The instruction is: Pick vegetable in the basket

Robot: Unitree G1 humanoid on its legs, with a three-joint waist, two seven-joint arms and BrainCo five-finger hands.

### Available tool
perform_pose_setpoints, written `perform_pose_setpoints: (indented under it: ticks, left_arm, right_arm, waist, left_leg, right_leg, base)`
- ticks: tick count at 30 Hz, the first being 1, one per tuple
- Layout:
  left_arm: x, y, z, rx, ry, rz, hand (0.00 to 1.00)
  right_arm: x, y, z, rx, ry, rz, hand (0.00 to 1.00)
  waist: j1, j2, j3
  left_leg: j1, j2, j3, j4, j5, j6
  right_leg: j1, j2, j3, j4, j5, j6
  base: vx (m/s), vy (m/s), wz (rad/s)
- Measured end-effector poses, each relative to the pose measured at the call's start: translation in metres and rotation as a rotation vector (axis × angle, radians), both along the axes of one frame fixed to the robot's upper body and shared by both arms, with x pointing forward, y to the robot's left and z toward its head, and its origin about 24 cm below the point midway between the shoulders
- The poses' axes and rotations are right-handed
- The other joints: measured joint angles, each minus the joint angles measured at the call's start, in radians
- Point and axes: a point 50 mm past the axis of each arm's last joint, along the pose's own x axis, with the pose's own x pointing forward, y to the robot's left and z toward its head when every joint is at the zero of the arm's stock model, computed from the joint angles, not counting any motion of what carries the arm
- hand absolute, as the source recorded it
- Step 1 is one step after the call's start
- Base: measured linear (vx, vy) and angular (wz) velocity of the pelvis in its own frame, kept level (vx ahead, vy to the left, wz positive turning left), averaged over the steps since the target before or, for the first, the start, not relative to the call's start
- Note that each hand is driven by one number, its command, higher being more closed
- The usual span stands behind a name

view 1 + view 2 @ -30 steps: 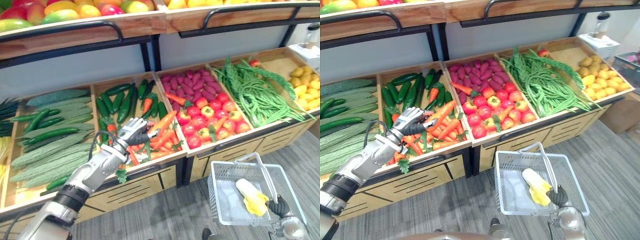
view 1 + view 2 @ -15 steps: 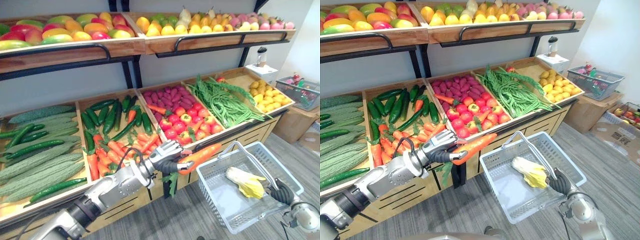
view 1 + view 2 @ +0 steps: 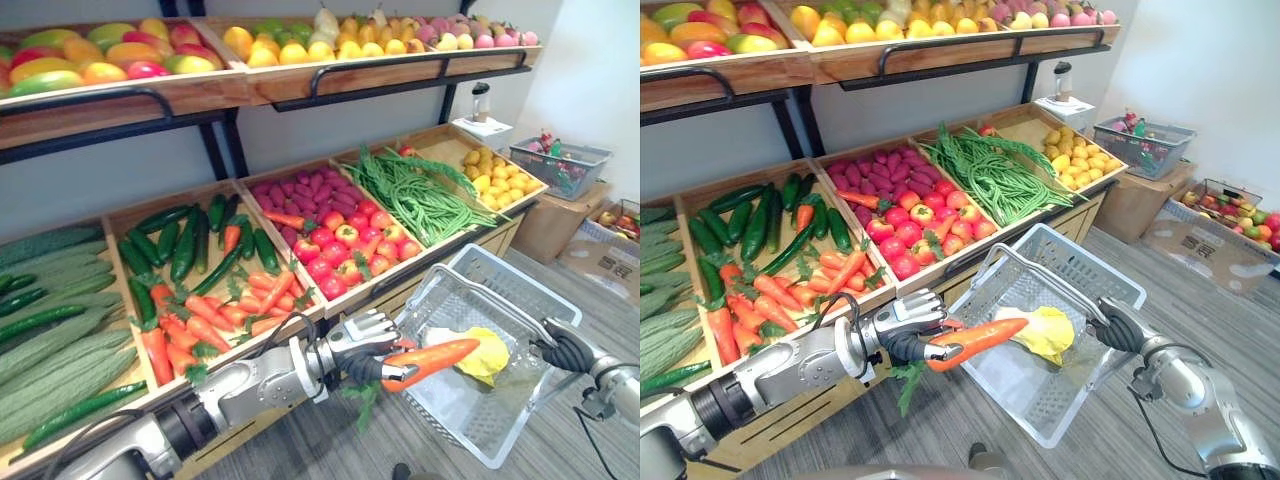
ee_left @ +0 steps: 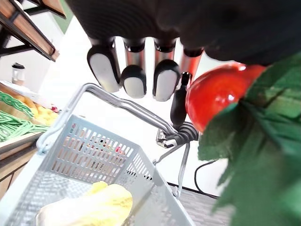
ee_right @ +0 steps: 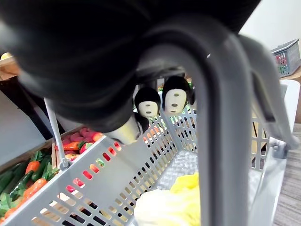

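Observation:
My left hand [image 3: 362,349] is shut on an orange carrot [image 3: 432,360] with green leaves [image 3: 357,401] hanging below the fist. The carrot's tip reaches over the near rim of the grey plastic basket [image 3: 520,297]. In the left wrist view the carrot [image 4: 220,94] sits beside the curled fingers [image 4: 135,79], with the basket [image 4: 89,155] beyond. My right hand [image 3: 563,350] is shut on the basket's handle [image 3: 1040,276] and holds the basket tilted above the floor. A pale yellow cabbage [image 3: 480,352] lies inside; the right wrist view shows the cabbage [image 5: 174,208] too.
A wooden produce stand runs along the left, with crates of carrots [image 3: 220,310], cucumbers [image 3: 185,240], tomatoes [image 3: 345,255], green beans [image 3: 420,195] and potatoes [image 3: 495,170]. A fruit shelf [image 3: 270,60] hangs above. Boxes and a small basket [image 3: 560,165] stand at the right on the grey floor.
My left hand has carried the carrot away from the crate and rightward, up to the basket's rim. The right hand has lifted and tilted the basket. The camera has turned to the right.

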Motion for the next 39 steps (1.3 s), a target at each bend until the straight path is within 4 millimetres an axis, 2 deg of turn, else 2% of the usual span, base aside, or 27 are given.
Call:
perform_pose_setpoints:
  ticks: [4, 8, 13, 16, 19, 26, 31, 35, 39]
  left_arm:
    - [-0.003, -0.007, -0.002, 0.034, 0.006, -0.050, 1.00]
    - [-0.012, -0.014, -0.009, 0.061, 0.041, -0.103, 1.00]
    - [-0.019, -0.030, -0.015, 0.059, 0.072, -0.144, 1.00]
    - [-0.018, -0.033, -0.016, 0.063, 0.077, -0.140, 1.00]
    - [-0.011, -0.035, -0.026, 0.108, 0.093, -0.121, 1.00]
    - [-0.001, -0.036, -0.038, 0.146, 0.124, -0.053, 1.00]
    - [0.009, -0.029, -0.047, 0.202, 0.138, -0.002, 1.00]
    - [0.016, -0.020, -0.057, 0.252, 0.155, 0.056, 1.00]
    - [0.024, -0.013, -0.064, 0.289, 0.154, 0.104, 1.00]
  right_arm:
    - [0.003, 0.006, 0.007, -0.010, 0.007, 0.053, 1.00]
    - [0.008, 0.020, 0.012, 0.001, 0.014, 0.147, 1.00]
    - [0.012, 0.038, 0.014, 0.037, 0.034, 0.249, 1.00]
    - [0.012, 0.045, 0.016, 0.040, 0.045, 0.295, 1.00]
    - [0.015, 0.048, 0.019, 0.052, 0.054, 0.324, 1.00]
    - [0.013, 0.055, 0.014, 0.095, 0.112, 0.372, 1.00]
    - [0.012, 0.057, 0.011, 0.100, 0.147, 0.395, 1.00]
    - [0.009, 0.062, 0.005, 0.101, 0.201, 0.431, 1.00]
    - [0.008, 0.061, 0.004, 0.132, 0.218, 0.432, 1.00]
  waist:
    - [-0.024, 0.002, 0.002]
    - [-0.048, 0.006, 0.010]
    - [-0.060, 0.017, 0.024]
    - [-0.064, 0.024, 0.030]
    - [-0.078, 0.027, 0.031]
    - [-0.103, 0.026, 0.042]
    - [-0.107, 0.024, 0.052]
    - [-0.129, 0.031, 0.050]
    - [-0.137, 0.032, 0.052]
  left_leg:
    - [0.015, -0.008, 0.013, -0.013, -0.004, -0.007]
    - [0.034, -0.036, 0.032, -0.041, -0.007, -0.011]
    - [0.049, -0.056, 0.061, -0.056, -0.008, -0.013]
    - [0.048, -0.058, 0.072, -0.057, -0.007, -0.012]
    - [0.052, -0.060, 0.078, -0.058, -0.007, -0.012]
    - [0.064, -0.074, 0.088, -0.076, -0.005, -0.013]
    - [0.065, -0.087, 0.102, -0.088, -0.007, -0.017]
    - [0.066, -0.088, 0.102, -0.090, -0.001, -0.009]
    - [0.068, -0.093, 0.103, -0.094, -0.001, -0.009]
  right_leg:
    - [0.001, 0.002, 0.012, 0.001, 0.000, 0.000]
    - [0.000, -0.005, 0.035, 0.001, 0.001, 0.002]
    - [-0.013, -0.003, 0.063, 0.004, 0.003, 0.005]
    - [-0.021, -0.003, 0.075, 0.005, 0.004, 0.006]
    - [-0.023, -0.003, 0.082, 0.005, 0.004, 0.007]
    - [-0.023, -0.003, 0.093, 0.008, 0.004, 0.007]
    - [-0.039, -0.008, 0.111, 0.015, 0.005, 0.008]
    - [-0.040, -0.008, 0.111, 0.011, 0.005, 0.008]
    - [-0.040, -0.009, 0.118, 0.005, 0.007, 0.011]
  base:
    - [0.02, 0.036, -0.10]
    - [-0.04, 0.054, -0.13]
    - [-0.06, 0.042, -0.14]
    - [-0.05, 0.032, -0.11]
    - [-0.05, 0.046, -0.05]
    - [-0.05, 0.045, -0.04]
    - [-0.05, 0.052, -0.08]
    - [-0.04, 0.047, -0.01]
    - [-0.05, 0.051, -0.03]
